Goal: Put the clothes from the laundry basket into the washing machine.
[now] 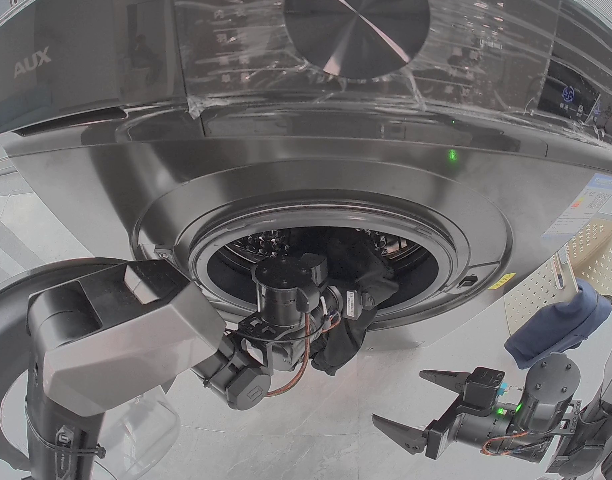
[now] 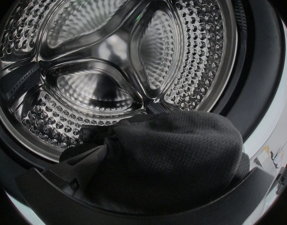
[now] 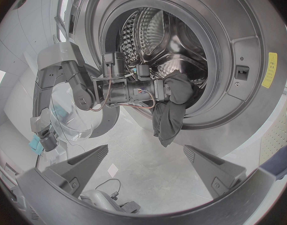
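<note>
**Black cloth straddles the door lip**

The dark grey front-loading washing machine stands open before me, its dimpled steel drum bare. At my right, a blue garment hangs over the cream perforated laundry basket. The black knit garment lies over my left gripper at the opening, its long axis running from the drum out over the lip and down toward the floor. My one visible left finger stands wide, so I judge the cloth draped, not pinched. My right gripper hangs wide and empty, low near the basket. My left arm is nearer, and the cloth must go inward
</note>
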Tool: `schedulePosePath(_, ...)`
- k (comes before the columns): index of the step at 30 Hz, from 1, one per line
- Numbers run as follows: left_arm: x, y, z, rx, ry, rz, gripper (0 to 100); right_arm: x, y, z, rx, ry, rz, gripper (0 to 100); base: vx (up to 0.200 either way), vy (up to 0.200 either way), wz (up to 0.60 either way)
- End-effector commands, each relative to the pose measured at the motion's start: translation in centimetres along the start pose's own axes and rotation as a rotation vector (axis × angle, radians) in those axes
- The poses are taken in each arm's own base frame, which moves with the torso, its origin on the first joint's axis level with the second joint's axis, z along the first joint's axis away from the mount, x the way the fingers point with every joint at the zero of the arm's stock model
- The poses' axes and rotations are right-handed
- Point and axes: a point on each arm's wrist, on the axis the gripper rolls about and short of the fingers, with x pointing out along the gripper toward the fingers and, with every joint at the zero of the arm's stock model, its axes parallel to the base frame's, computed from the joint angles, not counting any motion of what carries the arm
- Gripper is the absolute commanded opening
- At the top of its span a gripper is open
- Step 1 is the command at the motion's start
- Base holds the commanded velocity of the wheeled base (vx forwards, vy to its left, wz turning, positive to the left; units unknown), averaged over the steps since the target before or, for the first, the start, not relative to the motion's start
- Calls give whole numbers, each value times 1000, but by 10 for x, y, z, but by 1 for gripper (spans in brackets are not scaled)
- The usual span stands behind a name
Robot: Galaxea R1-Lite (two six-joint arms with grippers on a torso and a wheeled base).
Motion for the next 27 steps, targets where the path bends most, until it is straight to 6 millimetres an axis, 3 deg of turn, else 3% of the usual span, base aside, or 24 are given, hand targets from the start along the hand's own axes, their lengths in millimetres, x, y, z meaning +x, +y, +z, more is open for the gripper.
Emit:
schedulePosePath(1, 15, 9, -7, -2, -22, 27, 0, -2, -1, -3, -2, 15, -2, 100, 0, 0, 0)
schedulePosePath(9, 42, 12, 5, -22, -116, 35, 0, -2, 0, -4, -3, 20, 0, 100, 0, 0, 0)
schedulePosePath(16, 74, 37, 23, -44, -241, 142, 0, -2, 0, -3, -3, 19, 0, 100, 0, 0, 0)
schedulePosePath(25, 73, 37, 28, -45, -255, 143, 0, -2, 0, -4, -3, 23, 0, 100, 0, 0, 0)
schedulePosePath(26, 72, 37, 28, -45, -253, 143, 100, -2, 0, -4, -2, 23, 0, 100, 0, 0, 0)
schedulePosePath(27, 72, 37, 29, -45, -255, 143, 100, -2, 0, -4, -2, 23, 0, 100, 0, 0, 0)
